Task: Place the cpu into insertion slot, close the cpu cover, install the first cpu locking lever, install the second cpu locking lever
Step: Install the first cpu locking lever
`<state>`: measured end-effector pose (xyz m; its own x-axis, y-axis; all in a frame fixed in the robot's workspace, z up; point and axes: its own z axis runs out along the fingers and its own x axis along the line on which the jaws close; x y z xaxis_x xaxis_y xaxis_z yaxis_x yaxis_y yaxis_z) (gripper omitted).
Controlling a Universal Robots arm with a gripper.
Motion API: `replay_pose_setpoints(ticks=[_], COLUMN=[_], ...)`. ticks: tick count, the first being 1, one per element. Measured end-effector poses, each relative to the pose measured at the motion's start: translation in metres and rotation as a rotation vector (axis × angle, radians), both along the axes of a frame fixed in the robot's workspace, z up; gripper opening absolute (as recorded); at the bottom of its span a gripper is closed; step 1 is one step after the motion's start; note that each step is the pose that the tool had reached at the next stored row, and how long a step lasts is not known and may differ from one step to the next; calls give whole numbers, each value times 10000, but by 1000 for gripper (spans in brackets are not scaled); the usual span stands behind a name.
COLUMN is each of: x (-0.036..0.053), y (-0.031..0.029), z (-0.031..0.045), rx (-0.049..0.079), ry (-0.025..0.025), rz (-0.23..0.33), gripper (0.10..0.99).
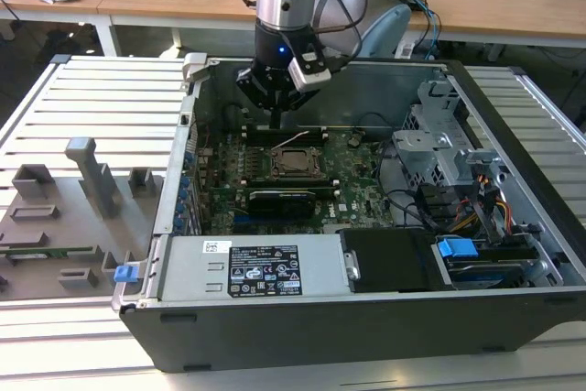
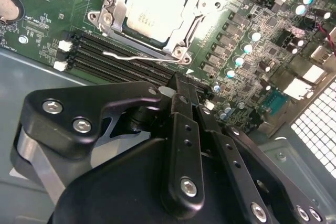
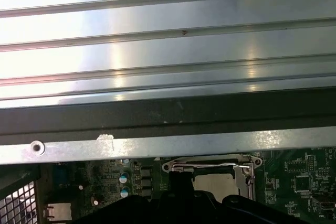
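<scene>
Looks like a robotics lab or electronics assembly workshop inside an office-type room. Evidence: an opened desktop PC case [image 1: 366, 226] lies on its side on a worktable of ribbed aluminium profile [image 1: 101, 98], w/ the green motherboard [image 1: 275, 180], drive cage and cabling exposed. An industrial robot arm [image 1: 288, 6] reaches down into the case. At the exterior view's left edge of the table sits a set of grey fixture blocks [image 1: 64, 208], prob. 3D-printed jigs. Behind the table, along its far edge, stand long wooden desks [image 1: 513, 6] w/ papers and a laptop, plus bundled cables hanging by the arm.
</scene>
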<state>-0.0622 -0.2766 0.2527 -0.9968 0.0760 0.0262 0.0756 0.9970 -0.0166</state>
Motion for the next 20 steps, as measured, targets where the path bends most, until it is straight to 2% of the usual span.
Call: replay_pose_setpoints(ticks=[20], x=[0], y=[0], z=[-131], rx=[0], ry=[0], rz=[0], gripper=[106])
